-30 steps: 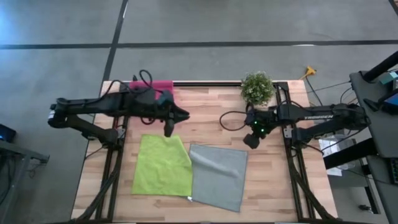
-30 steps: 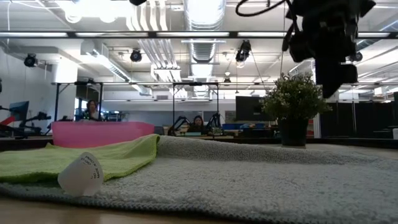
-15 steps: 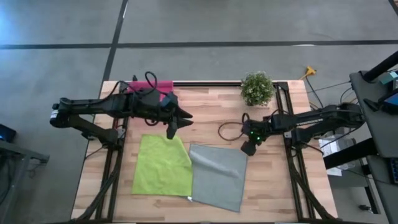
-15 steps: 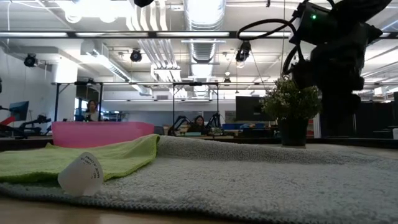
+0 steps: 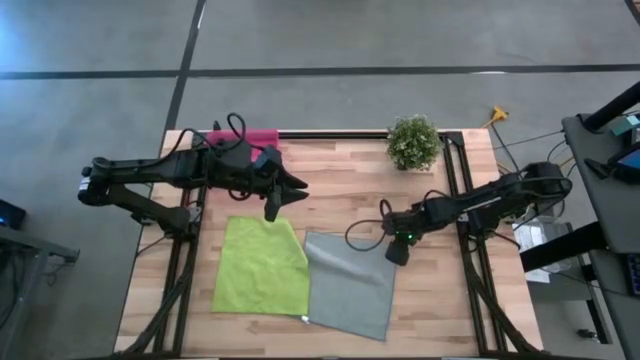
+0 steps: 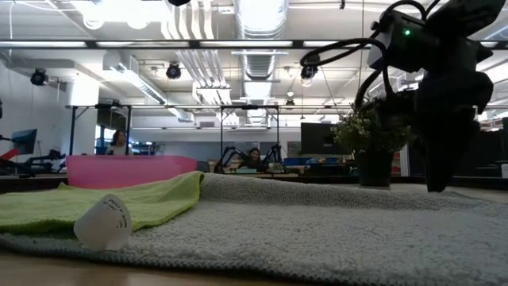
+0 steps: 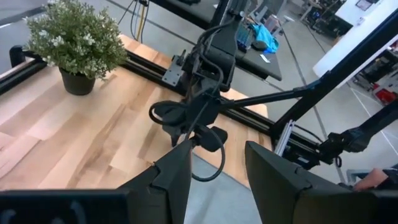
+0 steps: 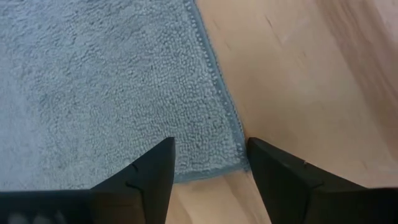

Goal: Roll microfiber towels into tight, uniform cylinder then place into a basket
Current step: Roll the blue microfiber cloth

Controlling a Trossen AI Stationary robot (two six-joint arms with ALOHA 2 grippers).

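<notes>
High view shows the right end effector (image 5: 396,252), fingers spread and empty, poised over the grey towel's (image 5: 350,285) corner at two o'clock. At its nine o'clock lies the lime green towel (image 5: 261,267), flat on the desk (image 5: 340,190). Above that towel's top edge hangs the left end effector (image 5: 271,209), fingers parted, holding nothing. The pink basket (image 5: 262,137) sits at the desk's eleven o'clock.

The two microfiber towels lie side by side, edges overlapping, at the table's (image 5: 340,190) near half: one towel (image 5: 260,268) left, the other towel (image 5: 352,284) right; the basket (image 5: 243,137) sits at the far left corner; the potted plant (image 5: 413,142) at the far right edge.
</notes>
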